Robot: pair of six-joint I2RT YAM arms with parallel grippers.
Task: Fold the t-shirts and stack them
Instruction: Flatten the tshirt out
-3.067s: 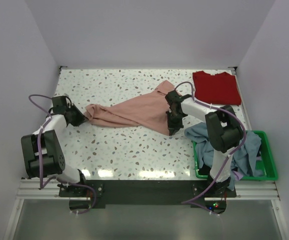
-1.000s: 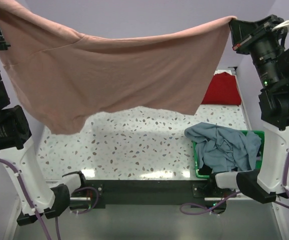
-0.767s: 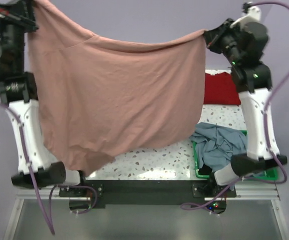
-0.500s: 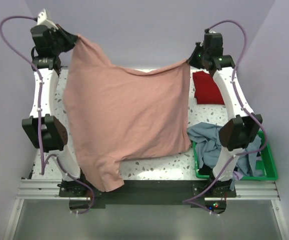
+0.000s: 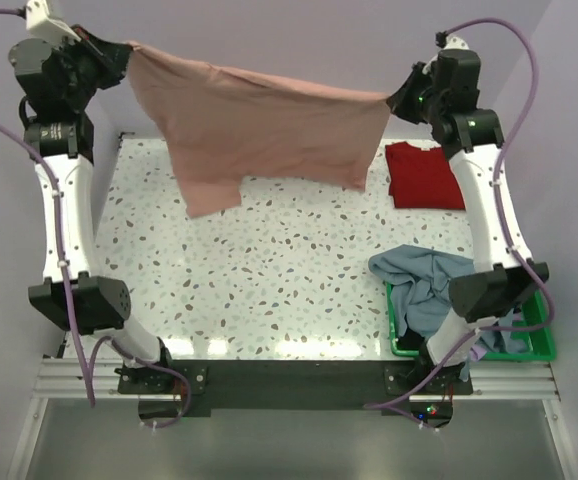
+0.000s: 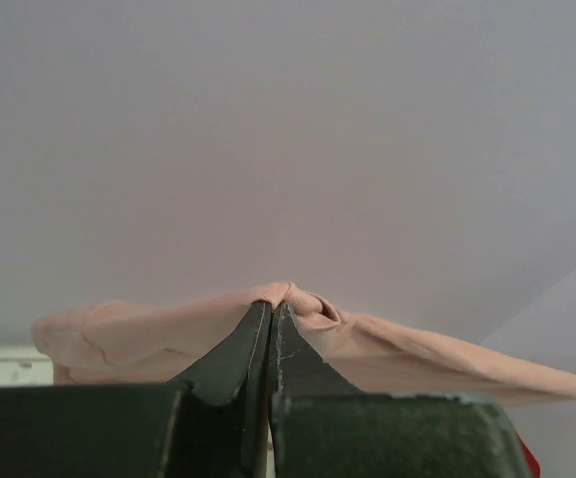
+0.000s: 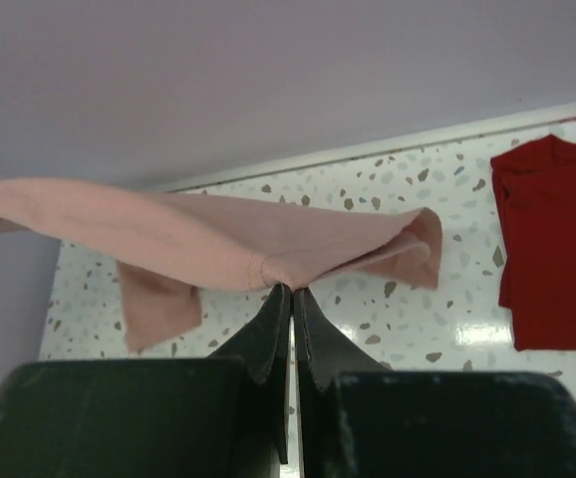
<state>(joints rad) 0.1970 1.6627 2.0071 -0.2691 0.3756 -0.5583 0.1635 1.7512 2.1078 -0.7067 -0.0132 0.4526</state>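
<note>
Now: speckled white tabletop (image 5: pixel 299 260), both arms raised high, one at each side. Hanging in the air over the far half of it is the salmon-pink t-shirt (image 5: pixel 269 125), stretched between the two grippers. Its top edge sags slightly mid-span and one sleeve dangles lower on the left. The fabric is plain and creased.

At the near right corner, the green basket (image 5: pixel 539 345) holds a crumpled blue-grey t-shirt (image 5: pixel 429 280), which spills over the basket's left rim onto the tabletop. The deep red t-shirt (image 5: pixel 424 175) lies folded flat at the far right, apart from the basket.

Jaws of the left gripper (image 6: pixel 271 304) are together, pinching a bunched pink edge. Jaws of the right gripper (image 7: pixel 290 291) are together, clamped on the opposite pink edge.
</note>
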